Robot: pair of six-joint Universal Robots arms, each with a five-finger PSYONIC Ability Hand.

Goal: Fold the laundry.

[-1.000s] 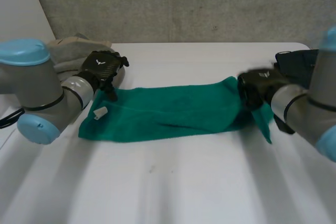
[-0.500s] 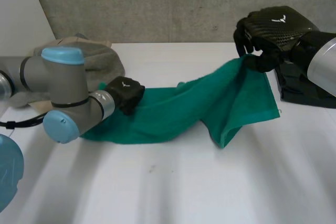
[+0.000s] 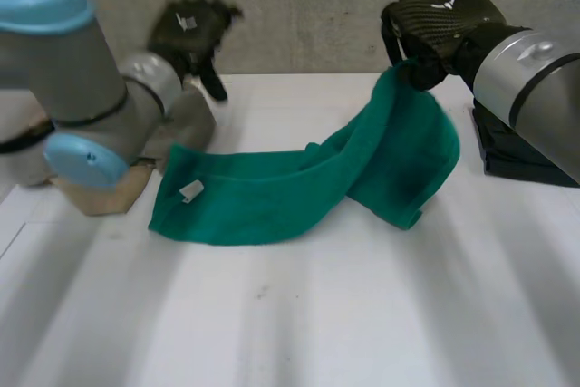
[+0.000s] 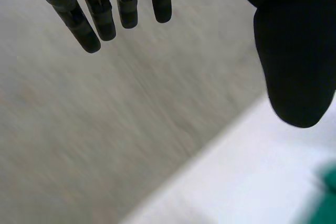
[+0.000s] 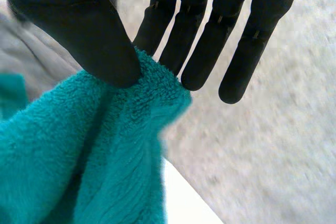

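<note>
The left arm point(image 3: 82, 97) hides most of a beige garment point(image 3: 195, 124). A black pile point(image 3: 512, 156) lies partly behind the right arm point(image 3: 535, 70). The tag point(image 3: 192, 190) on the green towel point(image 3: 272, 206) is unreadably small.

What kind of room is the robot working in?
Probably a lab or workshop test bench, not a home: a bare grey concrete wall, a plain white table, and a green terry towel pinched in the robot's black right hand.

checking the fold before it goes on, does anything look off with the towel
Yes: the green towel hangs from one corner pinched in the right hand, its raised end sagging in a bunched twist, while the left hand hovers open, off the cloth.
</note>
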